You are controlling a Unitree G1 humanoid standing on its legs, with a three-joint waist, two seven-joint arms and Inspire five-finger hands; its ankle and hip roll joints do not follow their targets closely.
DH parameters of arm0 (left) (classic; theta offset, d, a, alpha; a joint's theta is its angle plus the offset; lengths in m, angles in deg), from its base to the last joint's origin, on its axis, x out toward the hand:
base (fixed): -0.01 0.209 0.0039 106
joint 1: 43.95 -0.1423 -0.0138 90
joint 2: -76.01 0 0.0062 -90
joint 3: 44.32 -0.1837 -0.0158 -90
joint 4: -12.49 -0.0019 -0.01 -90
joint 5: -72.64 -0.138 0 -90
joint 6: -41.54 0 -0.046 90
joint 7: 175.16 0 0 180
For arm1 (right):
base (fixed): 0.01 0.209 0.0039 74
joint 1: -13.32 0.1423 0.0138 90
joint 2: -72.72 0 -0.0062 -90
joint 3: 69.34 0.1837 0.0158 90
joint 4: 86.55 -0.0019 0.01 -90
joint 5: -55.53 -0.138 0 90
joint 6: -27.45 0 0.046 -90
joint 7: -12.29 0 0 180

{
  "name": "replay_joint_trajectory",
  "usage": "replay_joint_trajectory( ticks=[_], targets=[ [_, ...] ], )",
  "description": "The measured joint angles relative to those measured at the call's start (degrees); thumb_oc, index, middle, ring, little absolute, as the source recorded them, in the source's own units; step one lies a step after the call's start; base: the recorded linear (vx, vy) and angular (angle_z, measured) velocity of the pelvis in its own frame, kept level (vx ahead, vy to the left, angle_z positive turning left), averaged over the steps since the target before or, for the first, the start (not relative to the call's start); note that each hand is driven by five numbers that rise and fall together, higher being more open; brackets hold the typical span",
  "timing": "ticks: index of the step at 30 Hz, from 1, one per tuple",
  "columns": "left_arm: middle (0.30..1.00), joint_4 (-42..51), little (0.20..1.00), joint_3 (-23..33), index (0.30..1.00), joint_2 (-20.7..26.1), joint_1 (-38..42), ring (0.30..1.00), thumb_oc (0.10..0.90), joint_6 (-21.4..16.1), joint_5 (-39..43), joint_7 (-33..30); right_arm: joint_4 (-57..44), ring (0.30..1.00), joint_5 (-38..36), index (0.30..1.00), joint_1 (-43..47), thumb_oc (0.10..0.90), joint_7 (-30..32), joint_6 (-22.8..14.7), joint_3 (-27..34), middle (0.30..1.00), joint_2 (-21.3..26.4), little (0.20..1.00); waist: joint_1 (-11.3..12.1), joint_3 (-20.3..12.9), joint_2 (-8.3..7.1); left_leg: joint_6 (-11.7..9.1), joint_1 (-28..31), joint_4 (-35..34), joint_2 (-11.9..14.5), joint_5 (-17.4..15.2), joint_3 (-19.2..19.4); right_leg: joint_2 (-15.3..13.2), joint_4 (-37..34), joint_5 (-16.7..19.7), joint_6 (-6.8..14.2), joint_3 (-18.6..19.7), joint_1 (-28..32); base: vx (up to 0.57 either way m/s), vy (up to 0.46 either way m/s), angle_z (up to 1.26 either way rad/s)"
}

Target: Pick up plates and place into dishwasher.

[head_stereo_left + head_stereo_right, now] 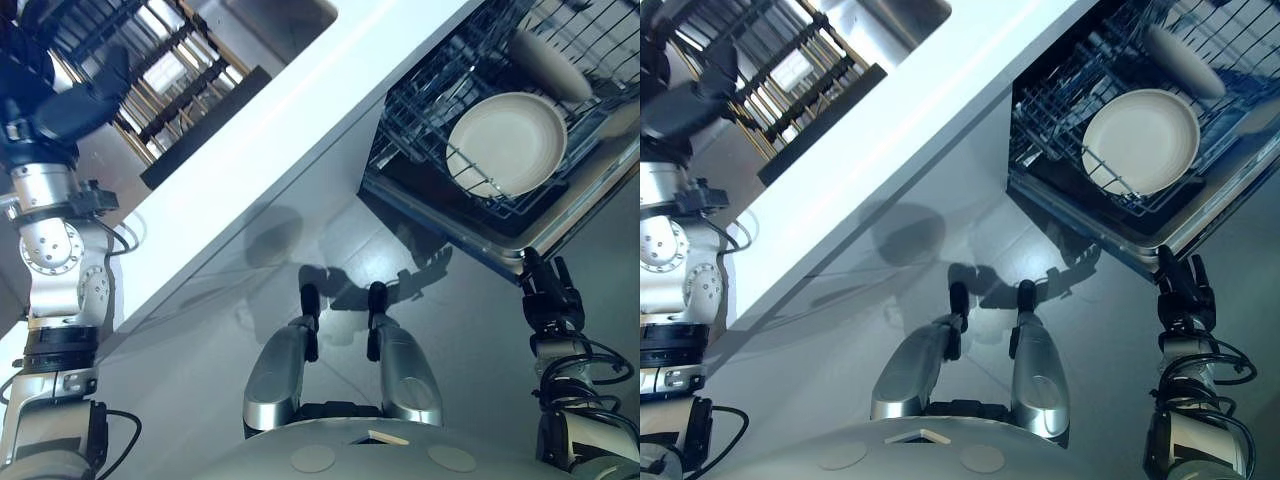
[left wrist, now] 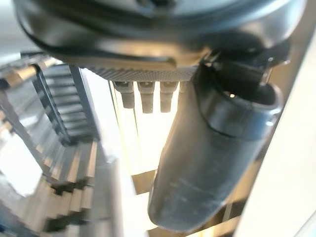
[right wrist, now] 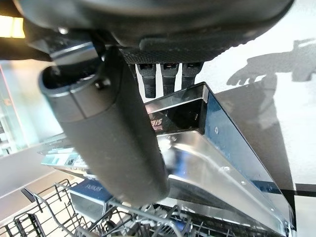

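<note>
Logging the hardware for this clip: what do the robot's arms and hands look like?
Both arms are silver-grey metal segments with black joint bands and looping black cables. The left hand and right hand are dark, with slim jointed fingers; each wrist view shows a thick, smooth dark thumb beneath a textured palm pad.

Wire lower rack [image 1: 420, 110] of the open dishwasher — we find it partly taken by a round cream plate [image 1: 507, 143] lying flat and a second pale dish [image 1: 548, 62] beyond; bare tines remain beside them. Stainless dishwasher door [image 3: 217, 168] juts out just ahead of our right hand [image 1: 550, 290]. White countertop [image 1: 250, 170] runs between rack and dark dish drainer [image 1: 130, 60] — unobstructed.
</note>
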Motion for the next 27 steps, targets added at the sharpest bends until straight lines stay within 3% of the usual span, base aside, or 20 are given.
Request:
replay_joint_trajectory(
  ticks=[3, 9, 13, 18, 21, 27],
  targets=[
    [0.900, 0.6, 0.900, 0.4, 0.900, -0.3, 3.8, 0.900, 0.800, 0.0, 4.7, 1.3, -0.1, 0.900, -3.3, 0.900, 1.1, 0.800, 0.5, -1.8, 0.0, 0.900, -0.5, 0.900, 0.5, 1.8, 0.10, 0.3, -2.9, 6.6, -0.2, -2.8, -0.4, -0.7, 7.4, -3.4, 0.0, -0.2, -2.9, -0.03, -0.017, 0.09],
    [0.900, 2.1, 0.900, -0.2, 0.900, -0.4, 5.8, 0.900, 0.800, 0.0, 4.7, 0.9, -2.5, 0.900, -9.0, 0.900, 0.4, 0.800, 1.6, -4.7, -0.2, 0.900, -1.6, 0.900, 0.5, 2.0, 0.07, 1.0, -8.8, 22.0, -1.9, -9.7, -1.0, -4.2, 26.9, -12.8, -0.1, 0.0, -10.4, 0.00, 0.009, 0.12],
    [0.900, 4.7, 0.900, 0.9, 0.900, 0.1, 6.2, 0.900, 0.800, 0.9, 3.8, -0.4, -4.5, 0.900, -13.3, 0.900, -1.2, 0.800, 0.0, -6.1, -0.5, 0.900, -2.1, 0.900, 0.6, 2.0, 0.23, 0.8, -13.6, 29.9, -2.9, -12.5, -1.3, -5.8, 36.2, -16.9, -0.4, 0.4, -15.7, -0.04, 0.052, 0.12],
    [0.900, 6.0, 0.900, 6.3, 0.900, 0.6, 6.5, 0.900, 0.800, 0.7, 3.6, -1.4, -9.6, 0.900, -16.7, 0.900, -4.5, 0.800, -9.9, -4.0, -0.6, 0.900, -2.6, 0.900, 0.5, 1.9, 0.43, -0.2, -18.7, 35.2, -3.1, -13.9, -1.7, -5.8, 42.4, -18.4, -1.3, 1.3, -21.4, -0.01, 0.037, -0.07],
    [0.900, 5.9, 0.900, 6.7, 0.900, 1.1, 5.0, 0.900, 0.800, 0.6, 2.9, -1.8, -11.2, 0.900, -18.0, 0.900, -4.6, 0.800, -15.1, -1.8, -0.7, 0.900, -2.5, 0.900, 0.6, 1.9, 1.23, -0.7, -20.6, 37.0, -3.2, -14.1, -2.7, -5.3, 44.0, -18.5, -1.5, 1.2, -23.3, 0.01, 0.008, -0.16],
    [0.900, 5.6, 0.900, 5.4, 0.900, 0.4, 1.4, 0.900, 0.800, 0.6, 1.2, -1.8, -17.4, 0.900, -18.8, 0.900, -4.6, 0.800, -15.8, -0.1, -5.7, 0.900, -1.3, 0.900, 0.6, 2.0, 1.64, -1.0, -22.3, 38.1, -4.0, -14.0, -5.9, -4.9, 44.7, -18.5, -1.5, -0.5, -25.4, -0.02, 0.009, -0.25]
  ],
)
